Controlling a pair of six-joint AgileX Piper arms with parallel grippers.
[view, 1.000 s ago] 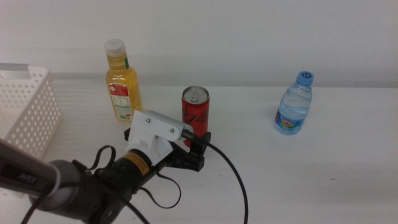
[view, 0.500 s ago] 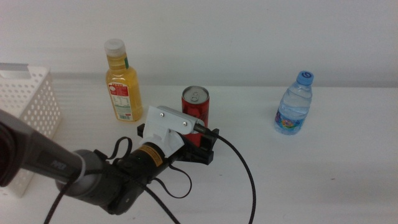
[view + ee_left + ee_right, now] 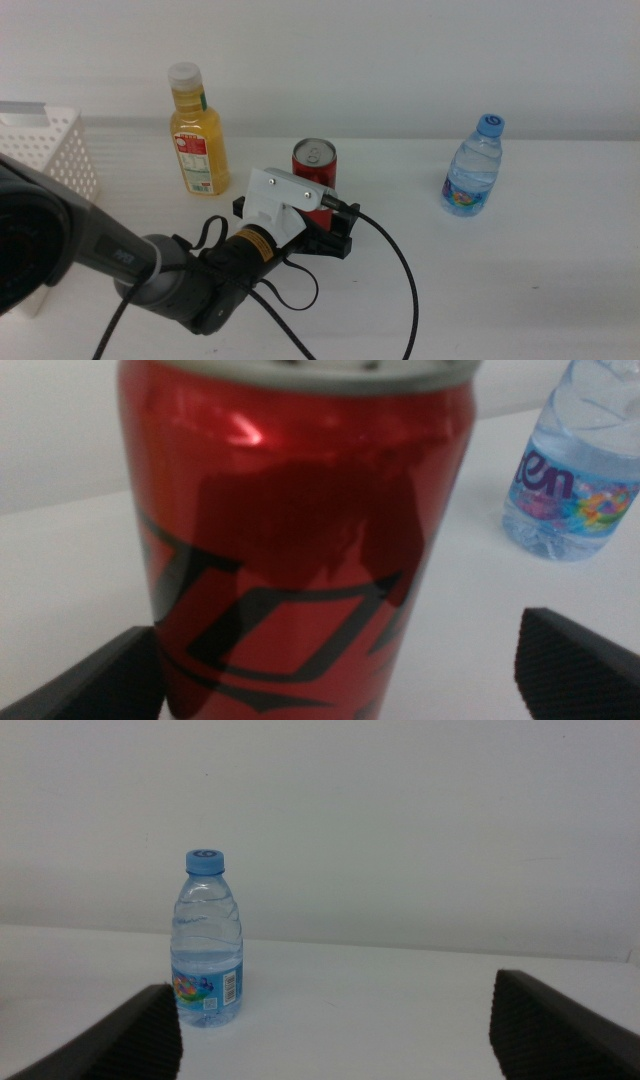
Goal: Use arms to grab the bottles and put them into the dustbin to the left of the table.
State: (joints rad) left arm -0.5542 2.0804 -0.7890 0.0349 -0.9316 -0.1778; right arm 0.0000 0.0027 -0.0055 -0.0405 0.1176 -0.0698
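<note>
The slim red soda can (image 3: 316, 174) stands mid-table and fills the left wrist view (image 3: 295, 530). My left gripper (image 3: 325, 232) is open just in front of it, with the can's base between the jaws and a gap showing on one side (image 3: 340, 670). A yellow juice bottle (image 3: 196, 132) with a white cap stands upright to the can's left. The clear blue-capped water bottle (image 3: 473, 167) stands apart at the right, also seen as a bottle (image 3: 209, 942) ahead of my open right gripper (image 3: 335, 1030). The white holed dustbin (image 3: 55, 165) sits at the left edge.
A thin black cable (image 3: 400, 280) loops from the left wrist over the white table (image 3: 520, 290) toward the front edge. The left arm's dark body (image 3: 100, 270) fills the lower left. A pale wall runs behind the table.
My left gripper has slid forward and to the right, closing in on the red can. The bottles, can and dustbin have stayed put.
</note>
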